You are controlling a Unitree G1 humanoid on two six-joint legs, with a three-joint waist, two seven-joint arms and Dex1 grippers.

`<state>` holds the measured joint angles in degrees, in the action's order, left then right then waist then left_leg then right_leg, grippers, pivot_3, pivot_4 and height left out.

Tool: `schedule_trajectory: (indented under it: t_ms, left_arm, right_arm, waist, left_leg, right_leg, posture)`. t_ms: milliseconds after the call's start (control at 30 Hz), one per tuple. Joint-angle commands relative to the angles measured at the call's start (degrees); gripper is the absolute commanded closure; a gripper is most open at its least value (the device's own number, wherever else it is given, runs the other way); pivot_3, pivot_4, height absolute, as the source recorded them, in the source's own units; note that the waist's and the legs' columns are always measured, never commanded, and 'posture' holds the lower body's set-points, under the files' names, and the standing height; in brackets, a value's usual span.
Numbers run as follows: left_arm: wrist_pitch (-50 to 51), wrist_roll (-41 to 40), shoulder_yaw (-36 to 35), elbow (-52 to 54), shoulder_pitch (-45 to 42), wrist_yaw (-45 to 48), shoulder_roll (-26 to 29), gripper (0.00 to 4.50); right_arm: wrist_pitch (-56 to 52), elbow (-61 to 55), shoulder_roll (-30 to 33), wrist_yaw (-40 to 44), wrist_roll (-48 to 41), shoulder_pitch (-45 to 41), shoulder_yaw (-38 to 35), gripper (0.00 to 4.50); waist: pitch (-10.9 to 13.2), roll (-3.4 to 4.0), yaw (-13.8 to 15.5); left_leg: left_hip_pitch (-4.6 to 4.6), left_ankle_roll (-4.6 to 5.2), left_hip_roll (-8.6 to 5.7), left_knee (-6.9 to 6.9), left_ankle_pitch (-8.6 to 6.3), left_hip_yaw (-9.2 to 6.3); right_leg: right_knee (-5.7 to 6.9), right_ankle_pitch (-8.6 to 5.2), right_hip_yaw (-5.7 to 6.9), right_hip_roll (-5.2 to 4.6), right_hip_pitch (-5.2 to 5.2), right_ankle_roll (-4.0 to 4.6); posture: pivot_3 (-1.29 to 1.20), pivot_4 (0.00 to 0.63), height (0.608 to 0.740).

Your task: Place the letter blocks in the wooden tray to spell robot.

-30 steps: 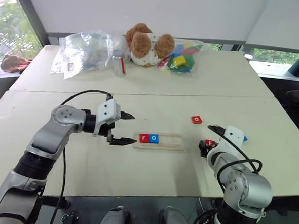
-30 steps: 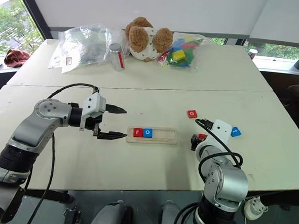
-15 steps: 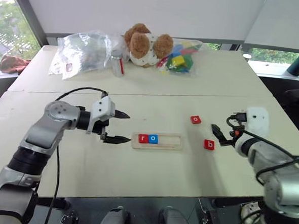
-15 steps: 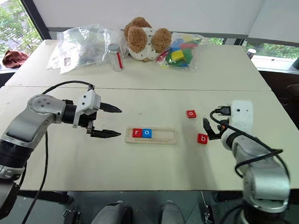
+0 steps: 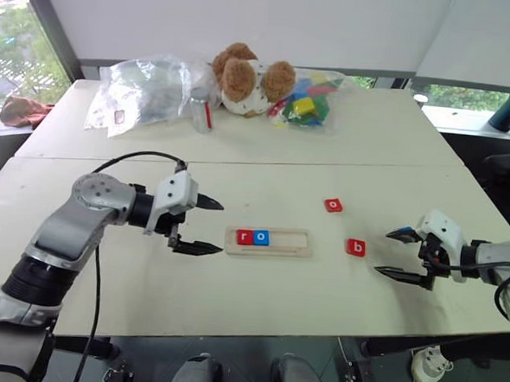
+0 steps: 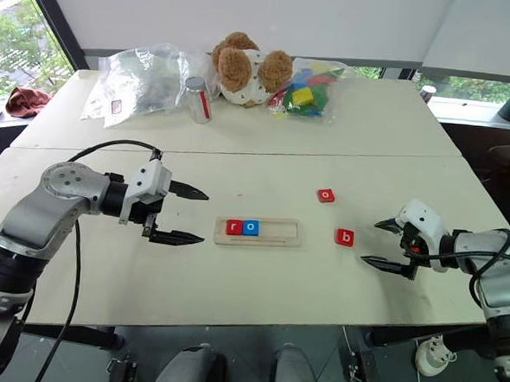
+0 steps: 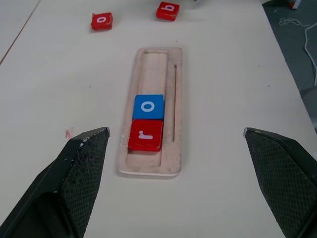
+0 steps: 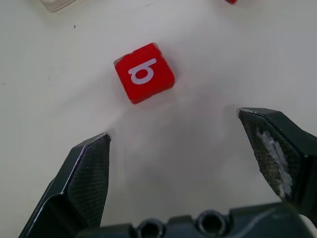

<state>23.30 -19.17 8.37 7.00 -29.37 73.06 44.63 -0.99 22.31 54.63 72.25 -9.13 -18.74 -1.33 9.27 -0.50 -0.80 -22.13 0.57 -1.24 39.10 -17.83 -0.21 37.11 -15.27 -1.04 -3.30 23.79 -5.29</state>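
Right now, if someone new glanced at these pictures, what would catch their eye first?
Probably the wooden tray at mid-table, with a red r block and a blue o block side by side at its left end. Two black grippers flank it with jaws wide open: the left gripper beside its left end, the right gripper just right of a loose red b block. Another red o block lies further back.

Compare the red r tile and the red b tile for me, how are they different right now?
The red r tile sits in the wooden tray, touching the blue o tile; the red b tile lies loose on the table, right of the tray. The r tile sits square in the groove; the b tile is slightly askew. The open right gripper points toward the b tile. Both are small red squares with white letters.
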Motion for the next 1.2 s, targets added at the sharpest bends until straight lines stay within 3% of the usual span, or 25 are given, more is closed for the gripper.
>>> schedule_trajectory:
  t_ms: [33, 267, 367, 467, 533, 633, 800, 1000, 1200]
  left_arm:
    - [0.0, 0.3, -0.9, 1.3, 0.6, -1.6, 0.1, 0.0]
    - [-1.4, 2.3, -0.3, 1.6, 2.2, -3.1, 1.1, 0.0]
    - [-0.4, 2.0, -0.8, 2.5, 2.3, -3.7, 0.7, 0.0]
    - [0.0, 1.8, -1.4, 3.2, 2.7, -4.0, 1.1, 0.0]
    - [0.0, 1.9, -1.8, 3.2, 3.1, -4.2, 1.6, 0.0]
    - [-0.1, 2.0, -2.6, 2.4, 3.6, -4.2, 2.6, 0.0]
    - [-3.5, 4.1, -3.1, -2.6, 3.0, -4.7, 4.4, 0.0]
    - [-3.4, 3.6, -3.1, -2.4, 3.1, -4.7, 4.4, 0.0]
    - [-1.7, 2.9, -4.3, 0.7, 5.7, -6.6, 4.4, 0.0]
  right_arm:
    - [3.1, 3.7, -1.4, 1.8, 0.7, -3.1, 1.4, 0.04]
    - [2.7, 7.9, -4.6, 4.3, 1.2, -8.8, 4.1, 0.04]
    - [3.0, 9.3, -4.9, 5.4, 1.4, -10.0, 4.7, 0.9]
    - [3.9, 10.7, -5.1, 6.1, 1.7, -10.6, 5.0, 2.52]
    - [4.2, 11.1, -5.2, 6.3, 1.9, -10.7, 5.1, 3.37]
    - [1.1, 8.0, -5.6, 6.9, 0.9, -11.5, 5.2, 3.36]
    - [-14.9, -8.8, -9.6, 8.5, -1.8, -18.2, 9.9, 3.36]
    - [-15.3, -5.8, -15.8, 6.0, 5.0, -25.4, 17.8, 3.36]
    - [-14.7, -2.1, -18.0, 7.7, 7.4, -28.7, 21.5, 3.36]
  waist:
    - [0.0, 0.0, 0.1]
    - [0.0, 0.01, 0.1]
    - [0.0, 0.02, 0.2]
    - [0.0, 0.02, 0.2]
    - [0.0, 0.02, 0.1]
    - [0.0, 0.03, 0.1]
    - [0.0, 0.11, -0.7]
    - [0.0, 0.09, 0.9]
    - [0.0, 0.09, 1.2]
  left_leg:
    - [-0.03, -0.01, 0.0, 0.01, 0.0, 0.0]
    - [-0.05, -0.06, -0.11, 0.07, 0.03, 0.01]
    - [-0.09, -0.07, -0.11, 0.04, 0.03, -0.02]
    - [-0.21, -0.08, -0.13, 0.05, 0.03, -0.01]
    - [-0.21, -0.08, -0.13, 0.05, 0.03, 0.0]
    - [-0.21, -0.09, -0.13, 0.04, 0.04, -0.01]
    - [-0.26, -0.15, -0.12, 0.03, 0.07, 0.05]
    - [-0.39, -0.2, -0.14, 0.01, 0.09, -0.08]
    - [-1.01, -0.41, -0.28, 0.13, 0.21, -0.03]
  right_leg:
    - [-0.01, 0.0, 0.0, -0.02, 0.01, 0.0]
    - [0.0, 0.01, 0.0, -0.22, 0.0, 0.0]
    - [0.0, 0.01, 0.02, -0.22, 0.06, 0.0]
    - [0.0, 0.01, 0.01, -0.26, 0.18, 0.0]
    - [0.0, 0.01, 0.0, -0.27, 0.18, 0.0]
    - [0.01, 0.01, 0.0, -0.27, 0.21, 0.0]
    - [0.15, 0.02, -0.12, -0.24, 0.42, 0.02]
    - [0.21, 0.02, 0.07, -0.28, 0.54, 0.02]
    - [0.05, 0.03, 0.09, -0.41, 0.94, 0.01]
  posture:
    - [0.0, 0.15, 0.74]
    - [0.0, 0.15, 0.74]
    - [0.0, 0.15, 0.74]
    - [0.0, 0.15, 0.74]
    - [0.0, 0.15, 0.74]
    - [0.0, 0.15, 0.74]
    - [0.0, 0.15, 0.74]
    - [0.0, 0.15, 0.74]
    - [0.0, 0.15, 0.74]
